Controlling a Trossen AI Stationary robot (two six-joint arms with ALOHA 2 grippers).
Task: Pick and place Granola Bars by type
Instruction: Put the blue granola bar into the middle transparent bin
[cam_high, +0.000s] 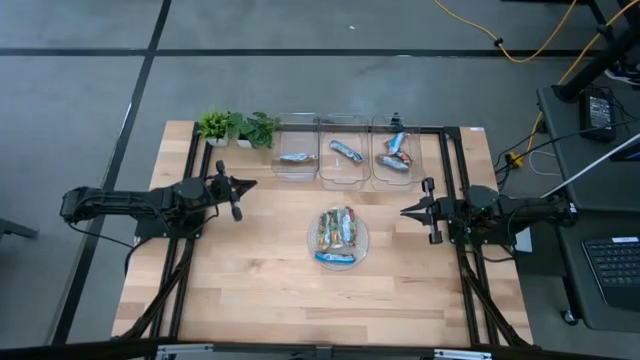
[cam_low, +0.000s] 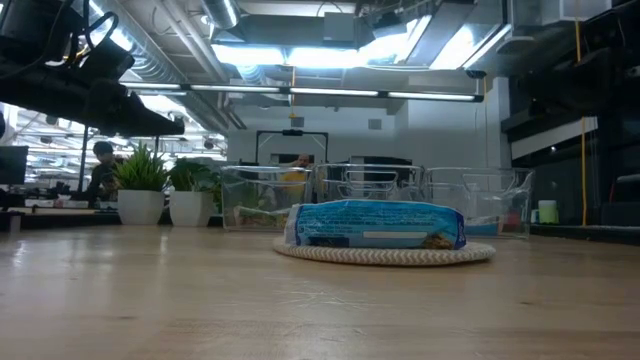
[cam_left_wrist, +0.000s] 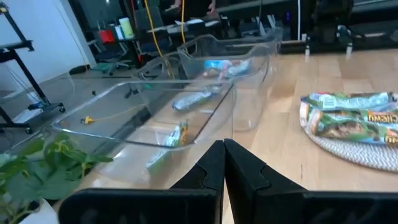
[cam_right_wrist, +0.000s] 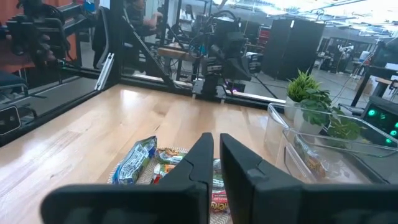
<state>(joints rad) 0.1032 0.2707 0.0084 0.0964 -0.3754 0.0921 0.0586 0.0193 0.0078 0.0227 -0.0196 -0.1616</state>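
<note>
Clear plastic: three bins (cam_high: 345, 160) in a row beyond both grippers, two potted plants (cam_high: 238, 128) beside them. The left bin holds one Granola Bar, the right bin about three; several more lie on the round plate (cam_high: 361, 243) between the grippers. Left gripper (cam_high: 247, 185) pressed together, empty. Right gripper (cam_high: 405, 211) slightly parted, empty.

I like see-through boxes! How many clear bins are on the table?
3, in a row at the table's far edge: left bin, middle bin, right bin. None seem hidden.
</note>
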